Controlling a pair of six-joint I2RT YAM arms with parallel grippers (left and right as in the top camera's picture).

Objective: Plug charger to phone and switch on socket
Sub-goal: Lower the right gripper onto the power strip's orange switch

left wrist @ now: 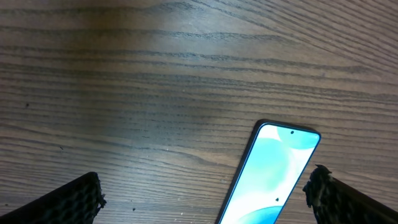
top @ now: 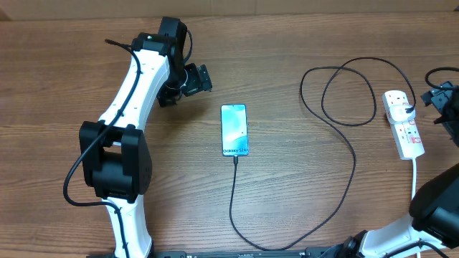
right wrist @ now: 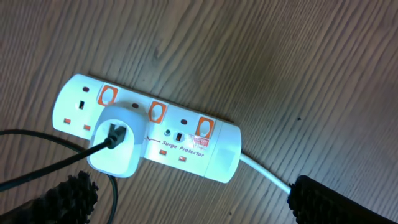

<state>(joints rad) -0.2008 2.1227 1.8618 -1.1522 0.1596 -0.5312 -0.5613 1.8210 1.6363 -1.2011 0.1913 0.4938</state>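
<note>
Phone (top: 234,130): where does it lie?
Flat on the table (top: 287,215), near the middle, lit screen up.
And the charger (top: 231,193)?
Its thin black cable meets the phone's near edge, sweeps out to the right and loops wide. It ends at a white adapter (right wrist: 118,149) sitting in the socket (right wrist: 152,127). Whether the tip is fully seated in the phone, I cannot tell.
Where is the socket?
On the right side of the table, well apart from the phone, with its white cord (right wrist: 264,175) trailing toward the robot. It has three orange-red switches (right wrist: 157,112); on or off, I cannot tell.
Left pincer (left wrist: 202,199)?
Spread wide, holding nothing. It hovers over the table beyond the phone's far end and to its left; the wrist view catches only the top of the phone.
Right pincer (right wrist: 196,199)?
Also wide apart, gripping nothing, hanging above the socket.
</note>
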